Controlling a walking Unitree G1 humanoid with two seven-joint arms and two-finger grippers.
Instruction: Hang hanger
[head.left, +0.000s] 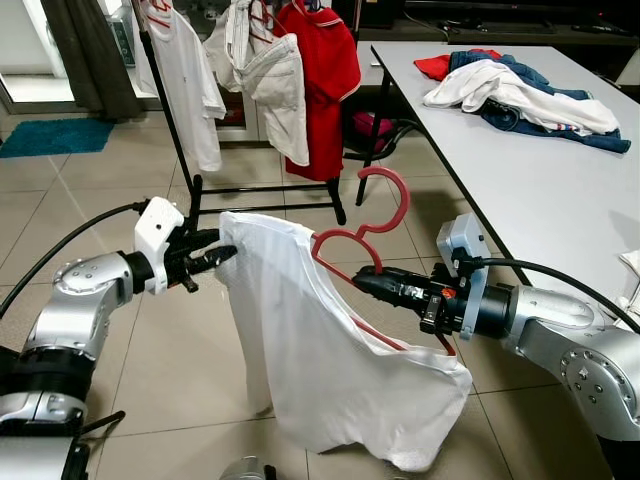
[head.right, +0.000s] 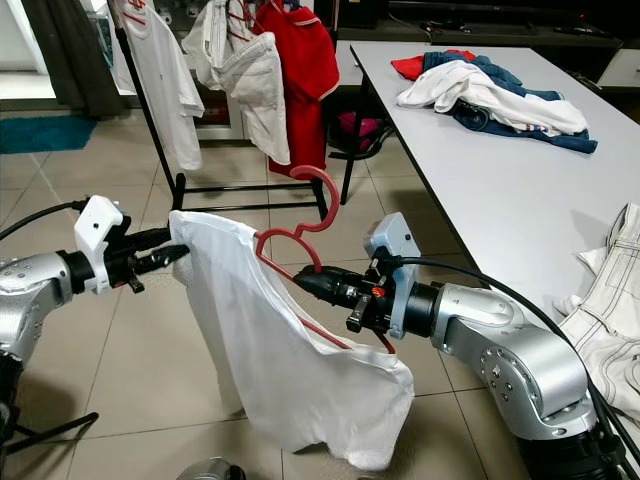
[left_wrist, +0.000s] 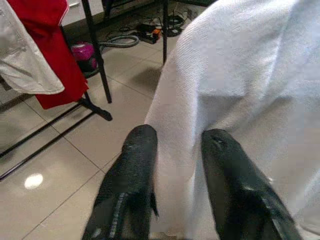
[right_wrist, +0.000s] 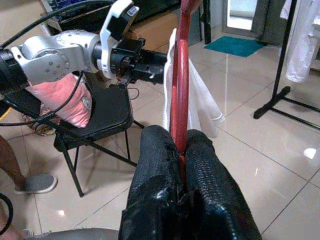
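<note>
The red hanger (head.left: 372, 228) hangs in mid-air between the two arms, above bare tiled floor (head.left: 120, 190). The right gripper (head.left: 362, 279) is clamped tight on the hanger's neck, its two black fingers (right_wrist: 160, 165) pressed against the red bar from both sides. The hook rises above the grip and curls toward the rack (head.left: 190, 150); from the neck one red arm slopes down to the robot's right, along the inside of the white shirt (head.left: 320, 350), so the long axis runs tilted, high near the middle and low on the right. The other arm of the hanger is hidden under cloth.

The left gripper (head.left: 222, 250) is at the shirt's upper edge at the robot's left, cloth between its fingers (left_wrist: 130, 170); whether they press on the fabric or leave a small gap is unclear, even in the wrist view. The shirt droops from the hanger, its hem near the floor but apparently not touching.

Ahead, the rack carries a white shirt, a pale garment and a red shirt (head.left: 325, 70); its black base bar lies across the floor just beyond the hook. To the right, the table (head.left: 520, 190) edge runs close beside the right arm, with a pile of clothes (head.left: 520, 95) on top. Open floor lies to the left and ahead up to the rack. A black chair (right_wrist: 95, 120) stands behind the left arm.
</note>
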